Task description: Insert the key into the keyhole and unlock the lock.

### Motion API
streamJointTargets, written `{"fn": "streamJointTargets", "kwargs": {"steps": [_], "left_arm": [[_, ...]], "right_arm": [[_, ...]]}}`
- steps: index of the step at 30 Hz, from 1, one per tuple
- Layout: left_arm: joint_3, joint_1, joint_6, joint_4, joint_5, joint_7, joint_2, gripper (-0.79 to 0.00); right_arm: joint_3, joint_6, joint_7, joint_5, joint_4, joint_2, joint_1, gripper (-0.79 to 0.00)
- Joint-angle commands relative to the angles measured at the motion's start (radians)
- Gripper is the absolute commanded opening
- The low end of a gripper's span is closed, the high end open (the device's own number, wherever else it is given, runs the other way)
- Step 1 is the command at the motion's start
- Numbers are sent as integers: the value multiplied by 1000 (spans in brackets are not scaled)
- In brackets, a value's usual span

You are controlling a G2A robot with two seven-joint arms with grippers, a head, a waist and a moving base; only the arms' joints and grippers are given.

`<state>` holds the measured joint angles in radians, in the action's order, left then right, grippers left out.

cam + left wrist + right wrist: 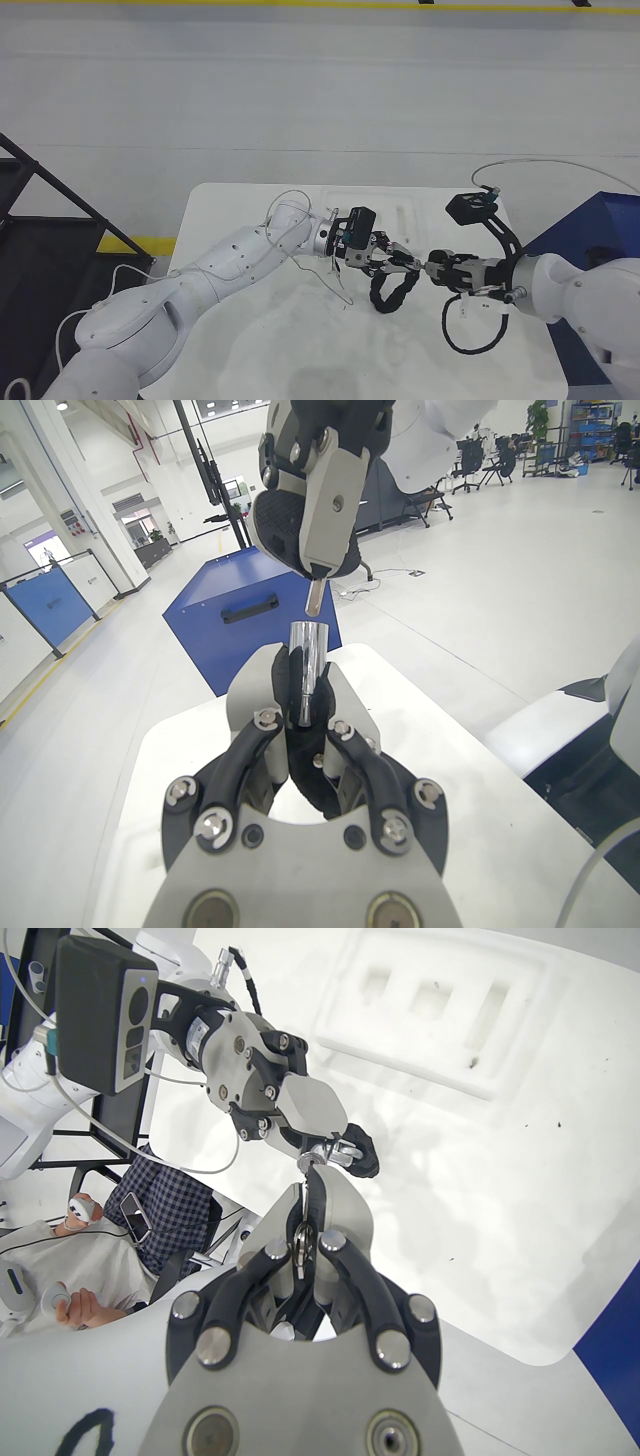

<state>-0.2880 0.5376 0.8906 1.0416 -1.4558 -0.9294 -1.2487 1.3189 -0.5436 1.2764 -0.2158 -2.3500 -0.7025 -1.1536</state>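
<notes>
My left gripper is shut on the lock's chrome cylinder, whose keyhole end faces the other arm. The lock's black cable loop hangs below it over the middle of the white table. My right gripper is shut on the key, with the key ring between its fingers. In the left wrist view the key points at the cylinder, with a small gap to its end face. In the top view the left gripper and right gripper meet tip to tip.
A white foam tray with several recesses lies at the table's far edge, behind the grippers. A blue box stands off the table's right side. A black cable loops under the right arm. A black rack stands to the left.
</notes>
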Motion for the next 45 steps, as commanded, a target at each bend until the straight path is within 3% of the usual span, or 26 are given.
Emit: {"fn": "streamJointTargets", "kwargs": {"steps": [1,45], "left_arm": [[2,-2,0,-1,-2,0,0,-785],[90,-51,-44,9,-15,-44,7,-785]], "right_arm": [[-2,-2,-2,8,0,2,1,-785],[-56,-39,-38,53,0,54,12,-785]]}}
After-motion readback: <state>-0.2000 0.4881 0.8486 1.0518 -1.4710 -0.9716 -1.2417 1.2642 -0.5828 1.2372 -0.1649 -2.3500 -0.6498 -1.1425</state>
